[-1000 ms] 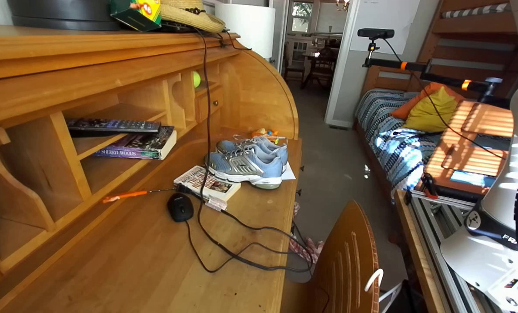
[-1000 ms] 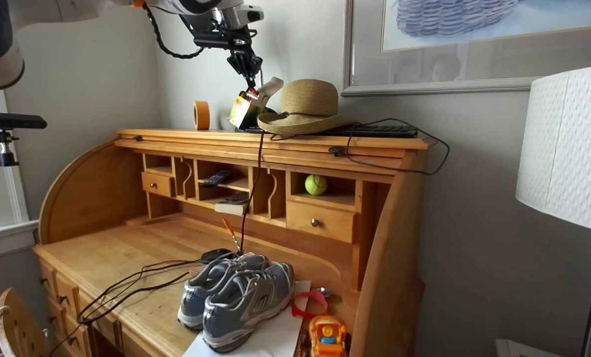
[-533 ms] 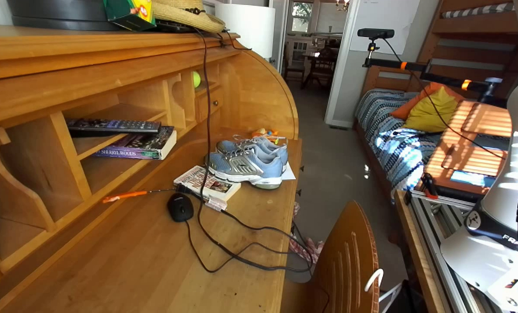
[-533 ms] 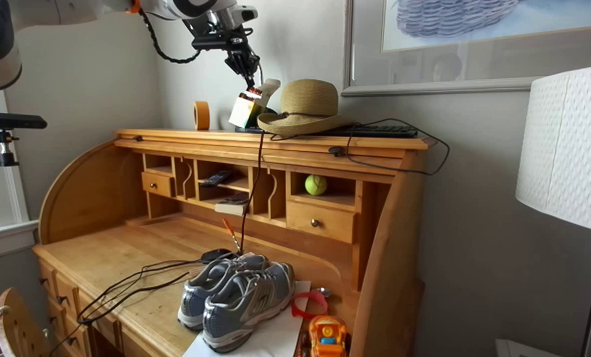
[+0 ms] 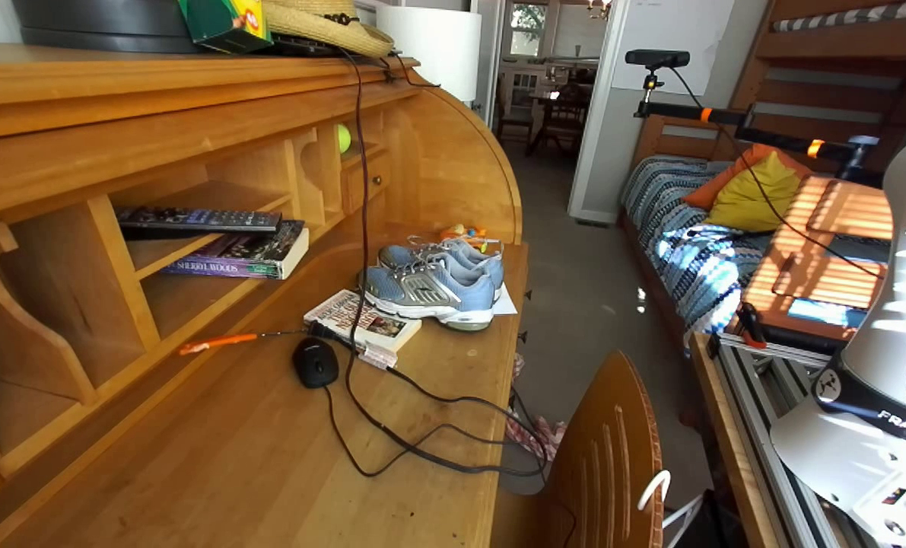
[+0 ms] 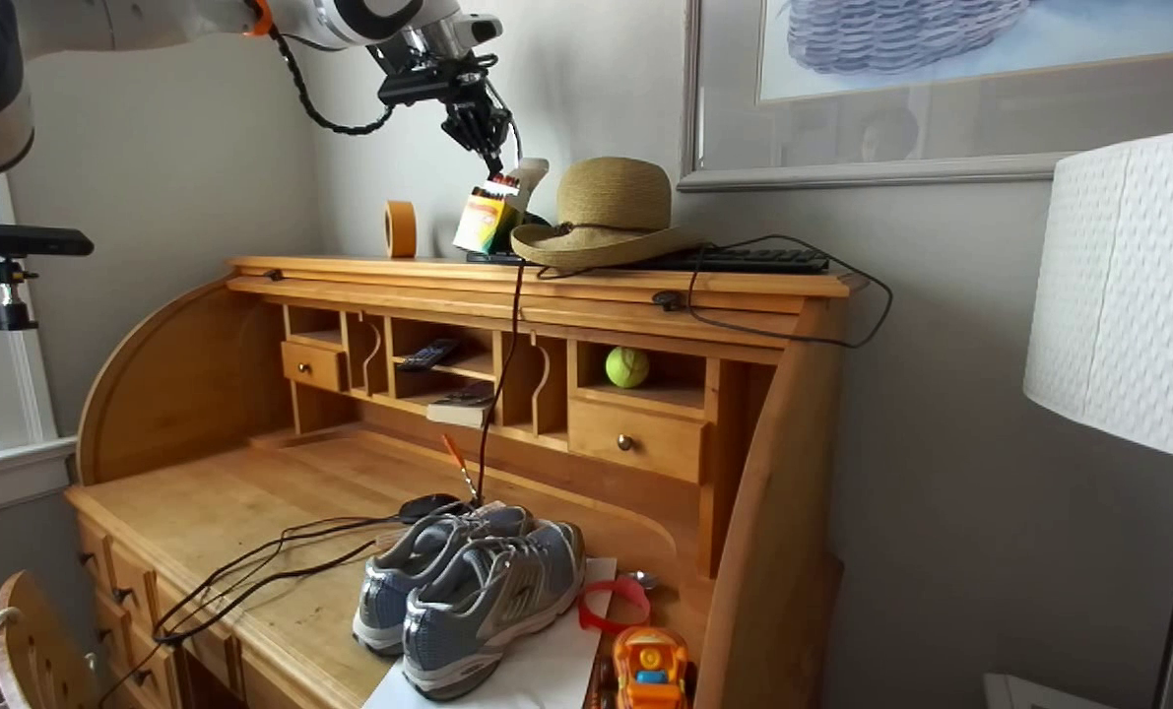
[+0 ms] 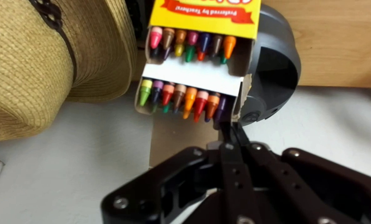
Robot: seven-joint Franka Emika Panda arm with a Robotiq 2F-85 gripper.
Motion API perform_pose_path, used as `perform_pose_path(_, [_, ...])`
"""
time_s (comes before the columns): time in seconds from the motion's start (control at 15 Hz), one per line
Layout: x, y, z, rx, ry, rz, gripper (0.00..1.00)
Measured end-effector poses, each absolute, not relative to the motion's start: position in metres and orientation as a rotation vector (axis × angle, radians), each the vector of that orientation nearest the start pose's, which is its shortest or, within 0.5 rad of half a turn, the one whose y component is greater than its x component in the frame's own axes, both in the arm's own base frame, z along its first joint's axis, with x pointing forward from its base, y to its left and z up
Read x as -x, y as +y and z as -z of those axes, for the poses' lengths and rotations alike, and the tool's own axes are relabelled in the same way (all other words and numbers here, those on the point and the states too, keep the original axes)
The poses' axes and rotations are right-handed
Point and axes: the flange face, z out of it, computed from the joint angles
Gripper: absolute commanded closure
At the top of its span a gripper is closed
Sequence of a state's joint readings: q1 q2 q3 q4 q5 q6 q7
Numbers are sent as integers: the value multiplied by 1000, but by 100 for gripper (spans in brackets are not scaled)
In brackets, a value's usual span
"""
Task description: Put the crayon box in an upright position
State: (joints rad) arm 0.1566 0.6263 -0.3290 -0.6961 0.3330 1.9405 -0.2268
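The crayon box [image 6: 485, 222] is yellow and green with an open top and crayons showing. It is tilted on the desk's top ledge, beside the straw hat, in both exterior views; its green side [image 5: 220, 24] faces that camera. Its lower edge is at or just above the ledge; contact is unclear. In the wrist view the box [image 7: 204, 17] shows two rows of crayons, with its flap folded back. My gripper [image 7: 234, 126] is shut on the box's thin side wall at the back corner, beside a purple crayon. The gripper [image 6: 494, 169] points down from above in an exterior view.
The straw hat [image 6: 616, 207] stands close beside the box. A black device with a switch [image 7: 278, 67] is on its other side. A keyboard [image 6: 763, 259], a hanging cable [image 6: 509, 364], an orange ring [image 6: 400, 228] and a dark round object [image 5: 110, 27] are along the ledge [image 6: 350, 264].
My gripper and the held box have shifted slightly. The box's yellow face has turned more toward the camera and its tilt looks a little smaller.
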Motion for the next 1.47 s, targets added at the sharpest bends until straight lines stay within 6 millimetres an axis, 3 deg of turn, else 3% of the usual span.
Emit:
perform_pose_path(0.33, [-729,16,-692,2953,-270,995,100])
perform_pose_path(0.87, [-719,24,-690,2992,-285,1143,100])
perform_pose_path(1.47, [-677,84,-659,2998,-221,1209,100])
